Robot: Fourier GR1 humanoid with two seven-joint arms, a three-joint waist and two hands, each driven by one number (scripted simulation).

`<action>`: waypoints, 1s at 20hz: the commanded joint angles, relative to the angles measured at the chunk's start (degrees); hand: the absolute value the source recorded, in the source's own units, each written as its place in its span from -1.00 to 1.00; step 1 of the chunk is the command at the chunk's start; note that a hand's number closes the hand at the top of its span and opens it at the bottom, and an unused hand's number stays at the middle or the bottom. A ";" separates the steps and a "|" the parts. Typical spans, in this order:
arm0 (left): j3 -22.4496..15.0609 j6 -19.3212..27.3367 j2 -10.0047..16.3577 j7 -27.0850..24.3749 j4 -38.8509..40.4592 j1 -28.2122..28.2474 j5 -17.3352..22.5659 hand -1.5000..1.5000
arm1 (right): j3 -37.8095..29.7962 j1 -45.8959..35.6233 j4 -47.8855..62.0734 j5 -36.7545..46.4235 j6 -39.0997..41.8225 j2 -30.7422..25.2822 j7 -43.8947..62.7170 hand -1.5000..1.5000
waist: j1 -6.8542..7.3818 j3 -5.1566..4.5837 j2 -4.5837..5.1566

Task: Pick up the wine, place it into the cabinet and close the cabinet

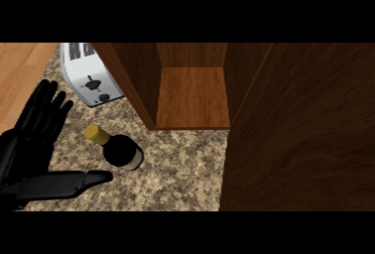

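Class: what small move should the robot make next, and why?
Probably slide the open left hand rightward to the wine bottle and curl round it: the bottle sits ungrasped on the counter, apart from the hand, and the cabinet stands open.

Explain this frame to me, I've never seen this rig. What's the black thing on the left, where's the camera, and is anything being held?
There is one picture, taken from the robot's head, looking steeply down at a speckled stone counter. The black shape at the left is the robot's left hand, open with fingers straight; it holds nothing. Its thumb points toward a dark wine bottle with a gold cap, which stands on the counter, not gripped. Farther back sits a silver toaster. The wooden box is an open cabinet; the big dark panel at the right is its door. The right hand is out of view.
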 commanded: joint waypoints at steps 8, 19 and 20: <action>2.34 -4.79 -1.31 -12.87 14.73 0.92 0.82 -1.00 | 0.91 5.38 -13.87 -0.25 -0.67 -1.96 4.17 -1.00 | -0.22 0.07 0.01; 5.96 -8.61 -1.58 -25.73 30.89 1.82 1.42 -1.00 | 0.59 0.82 -15.04 -0.77 -2.51 -2.27 7.69 -1.00 | -0.32 0.02 0.01; 6.16 -8.93 -0.92 -24.18 30.34 0.61 1.58 -1.00 | 2.34 3.39 -13.82 0.67 -2.06 -2.13 5.34 -1.00 | -0.19 0.07 -0.01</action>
